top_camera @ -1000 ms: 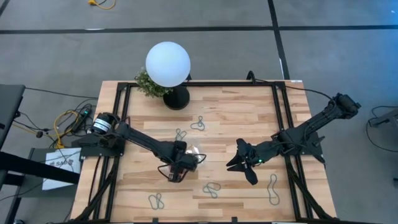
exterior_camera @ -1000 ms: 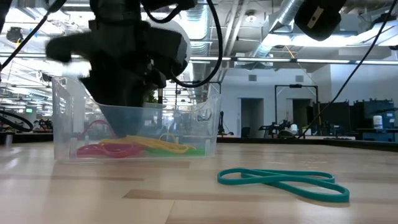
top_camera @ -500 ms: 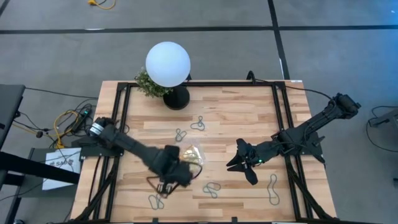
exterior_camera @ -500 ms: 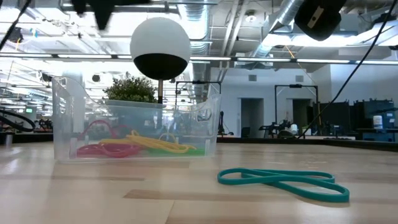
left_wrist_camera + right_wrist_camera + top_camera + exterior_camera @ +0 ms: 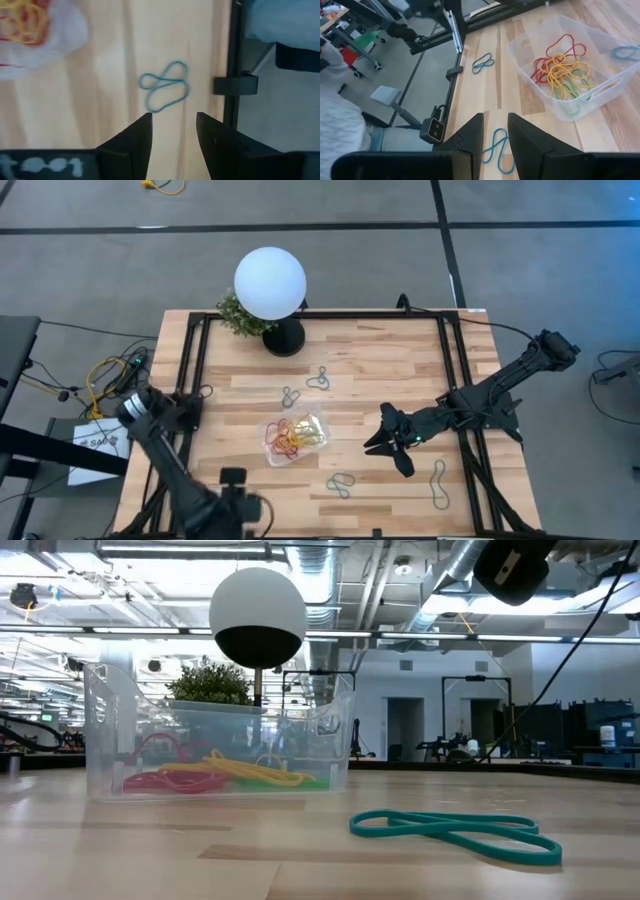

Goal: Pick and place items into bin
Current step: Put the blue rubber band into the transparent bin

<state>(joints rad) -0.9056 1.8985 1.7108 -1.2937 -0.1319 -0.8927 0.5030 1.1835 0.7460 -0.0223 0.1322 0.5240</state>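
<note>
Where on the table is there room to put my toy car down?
Bare wood lies between the lamp base and the right hand, along the far right side. It's crowded around the clear bin: bands lie near it, and the left hand hovers at the near edge.

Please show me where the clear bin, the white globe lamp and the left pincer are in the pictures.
clear bin [image 5: 318, 423]: high view, on its rim at the right end.
white globe lamp [image 5: 270, 283]: high view, middle of the globe.
left pincer [image 5: 173, 131]: left wrist view, midway between its fingertips.
</note>
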